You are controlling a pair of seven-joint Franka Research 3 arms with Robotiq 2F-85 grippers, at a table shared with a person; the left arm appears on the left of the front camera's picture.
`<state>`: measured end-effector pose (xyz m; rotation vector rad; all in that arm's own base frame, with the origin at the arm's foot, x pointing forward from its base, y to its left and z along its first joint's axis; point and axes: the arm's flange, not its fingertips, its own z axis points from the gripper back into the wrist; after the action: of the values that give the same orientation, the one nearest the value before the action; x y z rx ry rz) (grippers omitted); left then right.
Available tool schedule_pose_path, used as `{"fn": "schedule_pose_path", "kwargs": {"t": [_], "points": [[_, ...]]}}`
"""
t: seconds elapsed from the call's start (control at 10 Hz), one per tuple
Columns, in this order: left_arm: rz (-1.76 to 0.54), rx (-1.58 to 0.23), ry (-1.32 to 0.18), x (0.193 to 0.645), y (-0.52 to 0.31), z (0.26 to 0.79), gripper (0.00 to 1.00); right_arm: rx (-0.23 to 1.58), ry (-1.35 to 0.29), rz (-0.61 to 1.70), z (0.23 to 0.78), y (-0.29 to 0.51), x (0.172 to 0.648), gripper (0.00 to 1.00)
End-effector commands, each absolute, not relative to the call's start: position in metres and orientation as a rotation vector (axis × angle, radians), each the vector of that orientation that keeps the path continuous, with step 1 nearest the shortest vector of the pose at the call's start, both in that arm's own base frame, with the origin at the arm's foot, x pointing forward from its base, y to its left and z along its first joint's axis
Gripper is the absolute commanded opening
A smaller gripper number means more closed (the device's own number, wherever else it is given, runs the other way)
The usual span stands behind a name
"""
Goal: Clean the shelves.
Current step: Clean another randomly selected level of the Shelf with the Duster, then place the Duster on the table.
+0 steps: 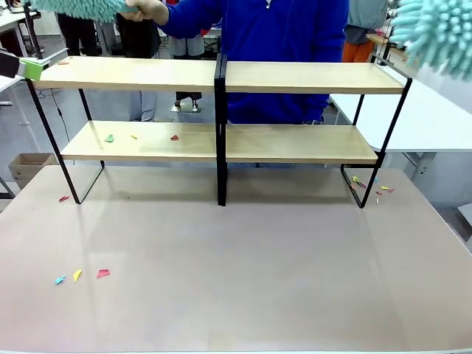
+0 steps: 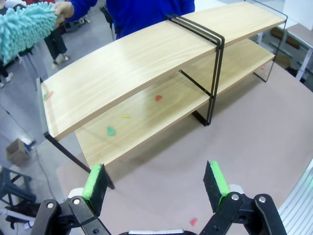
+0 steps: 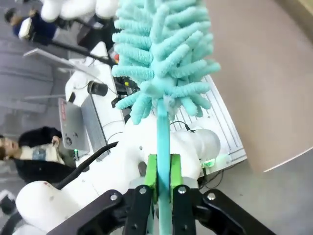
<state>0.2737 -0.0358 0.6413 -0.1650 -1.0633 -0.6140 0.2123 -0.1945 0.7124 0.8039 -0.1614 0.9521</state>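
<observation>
The shelves [image 1: 221,110] stand across the far half of the beige table [image 1: 243,273], two long pale boards on a thin black frame with a black upright in the middle. Behind them stands a person in a blue top [image 1: 273,44], whose hand [image 1: 144,9] at about eleven o'clock holds a teal fluffy duster [image 1: 77,7] above the left end of the top board.

Small coloured paper scraps [image 1: 109,138] lie on the lower board toward its left end, green, yellow and red. More scraps [image 1: 77,275] lie on the tabletop at about eight o'clock, and a few others [image 1: 372,188] sit by the frame's right foot at about three o'clock.

The left gripper [image 2: 156,183] hovers over the table near the left end of the shelves, its green-padded jaws spread wide with nothing between them. In the front view only a green pad shows at the left edge, level with the top board.

The right gripper [image 3: 163,178] is clamped on the thin teal handle of a second duster [image 3: 164,58], whose shaggy head sticks out past the fingers. That head shows at about two o'clock in the front view, up beside the right end of the top board; whether it touches the frame I cannot tell.
</observation>
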Motion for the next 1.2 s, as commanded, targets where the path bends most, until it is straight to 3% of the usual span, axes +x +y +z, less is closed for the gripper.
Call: {"fn": "schedule_pose_path", "kwargs": {"t": [0.0, 1.1], "points": [[-0.614, -0.161, -1.061, 0.2738, -0.0354, 0.6402, 1.00, 0.773, -0.140, 0.886, 0.7235, -0.1811, 0.2134, 0.12], [-0.614, -0.161, -1.061, 0.2738, -0.0354, 0.6402, 1.00, 0.773, -0.140, 0.886, 0.7235, -0.1811, 0.2134, 0.12]]}}
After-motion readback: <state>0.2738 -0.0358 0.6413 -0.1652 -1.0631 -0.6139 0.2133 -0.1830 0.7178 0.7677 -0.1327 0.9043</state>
